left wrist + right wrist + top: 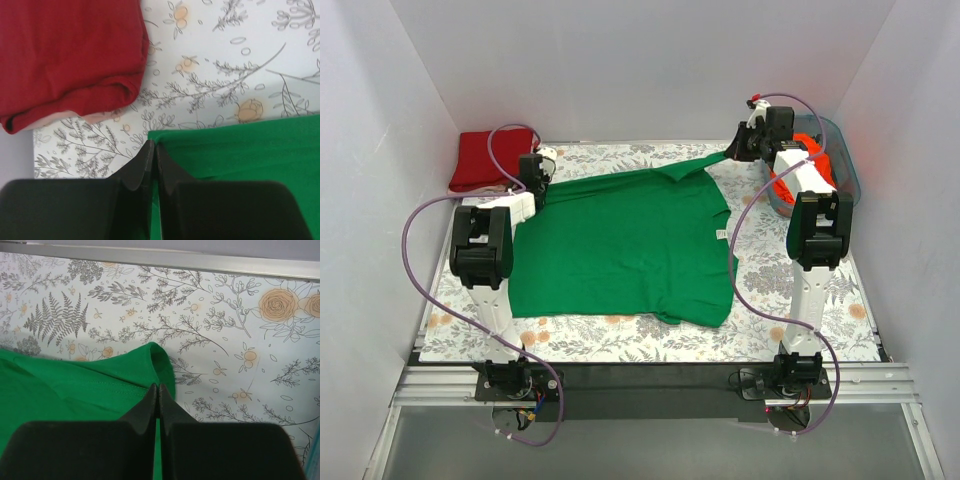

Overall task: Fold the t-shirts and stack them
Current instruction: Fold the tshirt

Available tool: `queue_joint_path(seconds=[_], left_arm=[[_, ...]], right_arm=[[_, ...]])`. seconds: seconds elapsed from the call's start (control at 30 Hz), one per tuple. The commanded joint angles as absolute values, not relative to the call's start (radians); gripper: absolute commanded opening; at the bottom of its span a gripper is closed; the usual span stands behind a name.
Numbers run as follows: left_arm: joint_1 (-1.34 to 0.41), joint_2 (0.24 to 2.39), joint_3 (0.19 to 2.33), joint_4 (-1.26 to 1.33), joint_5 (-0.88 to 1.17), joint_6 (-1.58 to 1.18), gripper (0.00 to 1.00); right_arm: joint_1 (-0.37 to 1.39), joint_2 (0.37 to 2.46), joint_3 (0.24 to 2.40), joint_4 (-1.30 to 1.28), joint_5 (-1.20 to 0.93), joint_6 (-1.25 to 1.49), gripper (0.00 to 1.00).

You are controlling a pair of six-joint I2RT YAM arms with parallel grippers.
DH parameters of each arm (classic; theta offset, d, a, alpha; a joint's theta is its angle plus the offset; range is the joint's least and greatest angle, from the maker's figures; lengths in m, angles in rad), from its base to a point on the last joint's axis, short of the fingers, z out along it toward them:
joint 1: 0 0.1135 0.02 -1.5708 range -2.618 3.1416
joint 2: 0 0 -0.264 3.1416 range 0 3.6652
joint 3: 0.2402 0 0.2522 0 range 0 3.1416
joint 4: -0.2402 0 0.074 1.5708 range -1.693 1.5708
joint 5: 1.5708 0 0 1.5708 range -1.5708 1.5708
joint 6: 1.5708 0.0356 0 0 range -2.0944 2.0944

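Observation:
The green t-shirt [625, 245] lies spread on the floral table cover [800, 320]. My left gripper [539, 178] is shut on its far left edge; the left wrist view shows green fabric [240, 147] pinched between the closed fingers [142, 165]. My right gripper [735, 148] is shut on the shirt's far right sleeve tip, which is pulled out and lifted; the right wrist view shows the fabric [100, 382] in the closed fingers [170, 405]. The dark red t-shirt [482, 159] lies folded at the far left corner and also shows in the left wrist view [65, 50]. The orange t-shirt [815, 160] sits in the tub.
A blue-grey plastic tub [847, 165] stands at the far right against the wall. White walls enclose the table on three sides. Purple cables loop from both arms. A metal rail runs along the near edge.

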State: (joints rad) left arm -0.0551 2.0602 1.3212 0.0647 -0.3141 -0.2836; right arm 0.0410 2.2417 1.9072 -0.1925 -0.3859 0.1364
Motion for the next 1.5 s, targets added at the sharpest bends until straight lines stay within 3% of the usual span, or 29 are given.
queue_joint_path(seconds=[0.0, 0.43, 0.73, 1.17, 1.47], left_arm=[[-0.043, 2.036, 1.364, 0.098, -0.394, -0.261, 0.00], [-0.043, 1.869, 1.293, -0.054, -0.370, -0.298, 0.00], [-0.044, 1.795, 1.223, -0.006, -0.336, -0.192, 0.00], [-0.055, 1.753, 1.128, 0.057, -0.347, -0.178, 0.00], [-0.058, 1.750, 1.005, 0.193, -0.353, -0.140, 0.00]], right_arm=[[0.028, 2.162, 1.895, -0.130, -0.377, 0.147, 0.01], [0.057, 1.861, 1.554, -0.173, -0.311, 0.245, 0.01], [0.101, 1.715, 1.373, -0.229, -0.215, 0.310, 0.01], [0.127, 1.594, 1.187, -0.288, -0.143, 0.413, 0.01], [0.135, 1.612, 1.048, -0.284, -0.215, 0.474, 0.01]])
